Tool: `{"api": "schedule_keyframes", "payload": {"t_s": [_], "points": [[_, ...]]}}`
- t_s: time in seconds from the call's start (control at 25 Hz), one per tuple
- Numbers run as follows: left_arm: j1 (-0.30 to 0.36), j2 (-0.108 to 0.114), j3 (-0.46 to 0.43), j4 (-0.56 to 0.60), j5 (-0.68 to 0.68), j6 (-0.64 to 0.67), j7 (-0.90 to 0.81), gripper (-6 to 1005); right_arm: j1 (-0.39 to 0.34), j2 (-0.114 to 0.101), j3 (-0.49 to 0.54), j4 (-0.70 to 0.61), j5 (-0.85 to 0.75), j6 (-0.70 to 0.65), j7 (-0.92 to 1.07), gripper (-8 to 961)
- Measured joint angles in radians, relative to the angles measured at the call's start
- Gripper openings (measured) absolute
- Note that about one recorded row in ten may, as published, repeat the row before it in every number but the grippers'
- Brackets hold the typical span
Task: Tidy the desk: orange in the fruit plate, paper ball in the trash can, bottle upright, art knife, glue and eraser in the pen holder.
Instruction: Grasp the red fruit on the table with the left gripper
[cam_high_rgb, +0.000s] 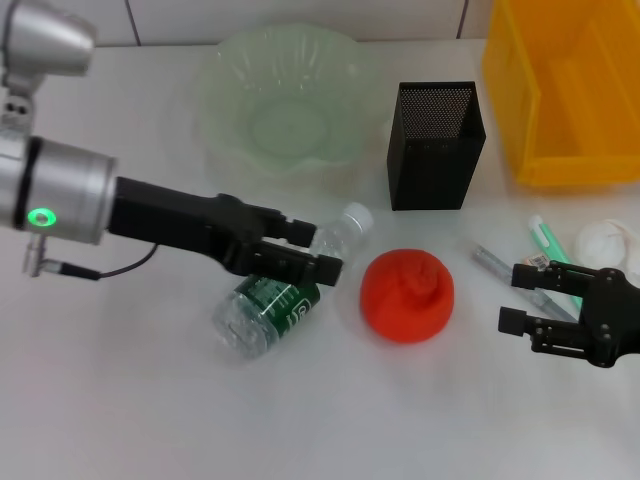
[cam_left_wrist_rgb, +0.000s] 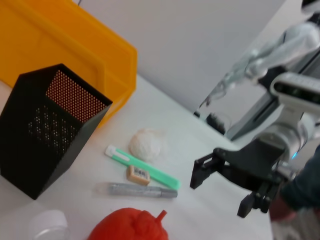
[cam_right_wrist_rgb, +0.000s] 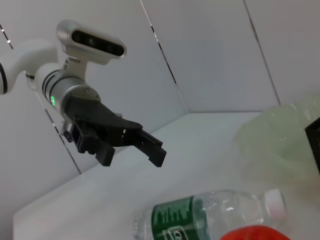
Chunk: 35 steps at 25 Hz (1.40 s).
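- Nothing looks tidied yet, I'd say: the pen holder (cam_high_rgb: 435, 145) stands upright with nothing poking out of its top (its inside is hidden from here), and everything else lies loose around it.
- The bottle (cam_high_rgb: 285, 297) lies on its side in front of the pen holder and to its left, cap pointing toward the holder.
- The left gripper (cam_high_rgb: 300, 250) hovers over the bottle with its jaws spread, gripping nothing.
- The orange (cam_high_rgb: 407, 295) sits in front of the pen holder, just beside the bottle; the fruit plate (cam_high_rgb: 280, 100), left of the holder, holds no fruit.
- The art knife (cam_high_rgb: 553, 262), eraser (cam_left_wrist_rgb: 138, 174) and glue (cam_left_wrist_rgb: 141, 190) lie together in front of the holder, to its right, with the paper ball (cam_high_rgb: 606, 243) beyond them.
- The right gripper (cam_high_rgb: 548, 300) waits open near that cluster.
- The yellow bin (cam_high_rgb: 565, 90) (presumably the trash can) stands right of the holder; the orange crowds the bottle.
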<state>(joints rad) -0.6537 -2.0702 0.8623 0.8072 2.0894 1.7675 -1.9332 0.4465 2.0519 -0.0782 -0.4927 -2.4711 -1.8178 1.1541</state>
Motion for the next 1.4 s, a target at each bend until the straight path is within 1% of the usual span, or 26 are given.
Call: {"api": "schedule_keyframes", "payload": {"t_s": [0.04,0.08,0.12,0.16,0.2,0.24,0.28,0.32,0.4,0.56,0.64,0.68,0.76,0.92,1.08,1.28,1.4], "points": [[0.0,0.0,0.0,0.0,0.0,0.0,0.0,695,-0.002,0.0,0.0,-0.005,0.0,0.004,0.0,739],[-0.015,-0.003,0.06,0.006,-0.008,-0.044,-0.001,693,-0.005,-0.001,0.0,-0.012,0.0,0.009,0.004,739],[-0.015,-0.003,0.06,0.006,-0.008,-0.044,-0.001,692,-0.009,-0.002,0.0,-0.018,0.0,0.011,0.008,739],[-0.053,-0.007,0.183,0.008,-0.026,-0.13,-0.013,690,-0.014,-0.004,0.0,-0.026,0.0,0.014,0.013,739],[-0.053,-0.007,0.183,0.008,-0.026,-0.13,-0.013,688,-0.019,-0.006,0.0,-0.032,0.0,0.014,0.017,739],[-0.067,-0.008,0.223,0.007,-0.03,-0.162,-0.02,687,-0.026,-0.008,0.0,-0.035,0.0,0.015,0.019,739],[-0.089,-0.009,0.343,0.006,-0.059,-0.259,-0.031,685,-0.033,-0.011,0.003,-0.04,0.0,0.015,0.02,739],[-0.09,-0.009,0.348,0.006,-0.06,-0.263,-0.031,684,-0.041,-0.012,0.009,-0.045,0.0,0.014,0.02,739],[-0.096,-0.009,0.435,0.01,-0.096,-0.328,-0.028,681,-0.058,-0.013,0.03,-0.058,0.001,0.011,0.021,739],[-0.103,-0.01,0.553,0.012,-0.146,-0.427,-0.019,674,-0.089,-0.014,0.09,-0.074,0.001,0.015,0.021,739],[-0.102,-0.01,0.599,0.012,-0.165,-0.467,-0.013,671,-0.098,-0.015,0.115,-0.074,0.002,0.016,0.019,739],[-0.102,-0.01,0.599,0.012,-0.165,-0.467,-0.013,670,-0.102,-0.015,0.122,-0.074,0.002,0.016,0.017,739],[-0.093,-0.01,0.685,0.013,-0.205,-0.539,0.016,666,-0.109,-0.015,0.129,-0.072,0.002,0.016,0.015,739],[-0.081,-0.01,0.781,0.013,-0.244,-0.624,0.045,660,-0.113,-0.011,0.127,-0.064,0.002,0.017,0.015,739],[-0.072,-0.01,0.849,0.013,-0.253,-0.692,0.048,654,-0.113,-0.006,0.125,-0.062,0.002,0.017,0.013,739],[-0.038,-0.01,0.947,0.033,-0.261,-0.81,0.052,646,-0.114,-0.006,0.122,-0.055,0.002,0.017,0.012,738],[-0.009,-0.01,0.983,0.068,-0.267,-0.839,0.074,530,-0.114,-0.006,0.122,-0.053,0.001,0.017,0.012,738]]}}
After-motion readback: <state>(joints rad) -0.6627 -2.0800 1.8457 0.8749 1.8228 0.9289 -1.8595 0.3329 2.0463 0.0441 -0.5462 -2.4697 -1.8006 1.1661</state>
